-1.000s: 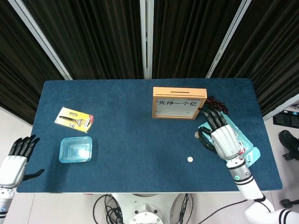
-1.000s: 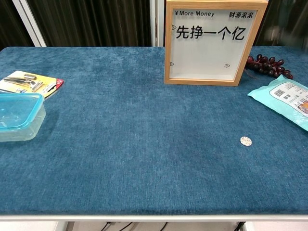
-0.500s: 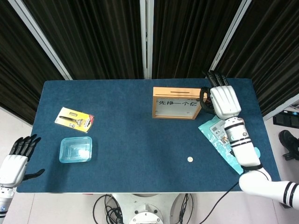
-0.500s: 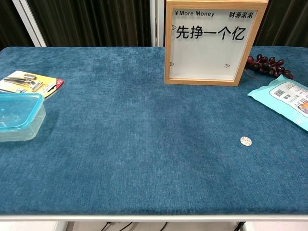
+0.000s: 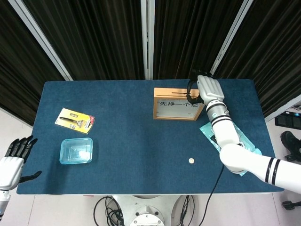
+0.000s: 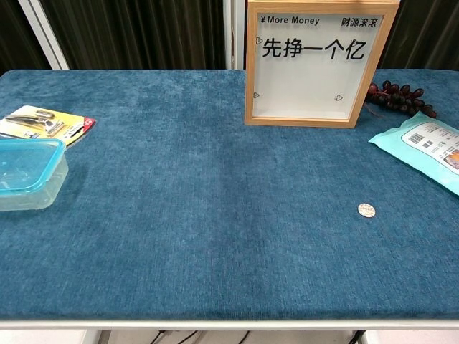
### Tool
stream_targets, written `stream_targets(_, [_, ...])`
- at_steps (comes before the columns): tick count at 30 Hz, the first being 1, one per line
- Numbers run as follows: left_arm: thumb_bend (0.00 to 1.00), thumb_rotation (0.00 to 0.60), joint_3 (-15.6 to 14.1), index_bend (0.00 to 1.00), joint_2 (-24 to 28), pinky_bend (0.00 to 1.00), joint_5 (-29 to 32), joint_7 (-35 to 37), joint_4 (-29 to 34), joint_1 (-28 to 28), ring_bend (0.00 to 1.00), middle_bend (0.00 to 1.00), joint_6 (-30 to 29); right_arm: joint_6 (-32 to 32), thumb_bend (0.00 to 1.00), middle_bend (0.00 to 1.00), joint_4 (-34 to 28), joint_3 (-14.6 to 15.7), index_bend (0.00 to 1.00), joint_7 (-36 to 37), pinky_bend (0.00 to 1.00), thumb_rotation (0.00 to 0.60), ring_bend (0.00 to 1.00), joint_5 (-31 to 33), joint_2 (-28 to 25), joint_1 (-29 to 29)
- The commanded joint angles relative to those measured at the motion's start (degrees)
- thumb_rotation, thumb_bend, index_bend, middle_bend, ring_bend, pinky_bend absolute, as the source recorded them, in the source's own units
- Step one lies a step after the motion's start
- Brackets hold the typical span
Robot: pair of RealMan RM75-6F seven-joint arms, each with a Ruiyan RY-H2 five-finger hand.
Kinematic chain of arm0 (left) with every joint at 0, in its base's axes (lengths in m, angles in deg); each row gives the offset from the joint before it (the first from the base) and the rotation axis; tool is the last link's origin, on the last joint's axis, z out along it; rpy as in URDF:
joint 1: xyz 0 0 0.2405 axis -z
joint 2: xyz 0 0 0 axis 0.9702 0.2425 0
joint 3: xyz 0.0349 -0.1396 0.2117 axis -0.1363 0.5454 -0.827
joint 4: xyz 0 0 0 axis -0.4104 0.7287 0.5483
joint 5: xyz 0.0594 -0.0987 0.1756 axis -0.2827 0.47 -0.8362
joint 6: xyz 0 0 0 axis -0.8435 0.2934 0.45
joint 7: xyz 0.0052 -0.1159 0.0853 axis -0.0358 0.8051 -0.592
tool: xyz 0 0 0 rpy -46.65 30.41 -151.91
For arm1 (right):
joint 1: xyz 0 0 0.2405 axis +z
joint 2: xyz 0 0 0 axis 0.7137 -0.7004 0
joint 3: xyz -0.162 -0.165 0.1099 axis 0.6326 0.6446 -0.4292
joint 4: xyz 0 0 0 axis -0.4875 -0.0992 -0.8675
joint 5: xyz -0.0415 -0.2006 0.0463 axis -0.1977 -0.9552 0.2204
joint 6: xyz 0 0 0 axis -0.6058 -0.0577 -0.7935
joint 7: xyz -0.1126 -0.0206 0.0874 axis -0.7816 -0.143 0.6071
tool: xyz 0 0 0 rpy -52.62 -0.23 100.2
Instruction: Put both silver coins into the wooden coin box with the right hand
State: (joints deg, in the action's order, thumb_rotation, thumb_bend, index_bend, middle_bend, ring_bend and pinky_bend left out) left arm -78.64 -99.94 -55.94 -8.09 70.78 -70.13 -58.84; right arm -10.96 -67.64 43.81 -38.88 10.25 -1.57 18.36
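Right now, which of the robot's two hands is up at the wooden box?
The right hand, over the top right corner of the wooden coin box. The left hand hangs off the table's near left corner, far from it.

Two robot arms are showing in the head view, none in the chest view. The right hand (image 5: 207,88) is wearing a glossy white shell across its back, with black fingers beneath. Behind it, a white wrist is carrying dark rings – segmented, cylinder-like – and is widening into a smooth white forearm banded by two black stripes near the frame's right edge. The left hand (image 5: 11,161) is showing the same scheme – white back, black fingers – at the lower-left corner.
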Motion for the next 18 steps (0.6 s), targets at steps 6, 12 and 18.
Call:
stream_targets(6, [0.05,0.6,0.2,0.0,-0.1,0.0,0.2,0.9,-0.5,0.1,0.0,0.0,0.2,-1.7,0.49,0.09,7.3,1.1,0.74,-7.9,0.0,0.6,0.0,17.7,-0.2,10.8])
stream_targets(12, [0.05,0.6,0.4,0.0,-0.1,0.0,0.4,1.7,-1.0,0.3,0.0,0.0,0.4,-2.2,0.49,0.1,11.1,3.0,0.74,-11.0,0.0,0.6,0.0,21.5,1.6,12.5])
stream_targets(18, [0.05,0.6,0.4,0.0,-0.1,0.0,0.5,2.0,-1.2,0.4,0.0,0.0,0.6,-3.5,0.49,0.1,13.7,4.5,0.74,-14.2,0.0,0.6,0.0,24.6,2.8,13.1])
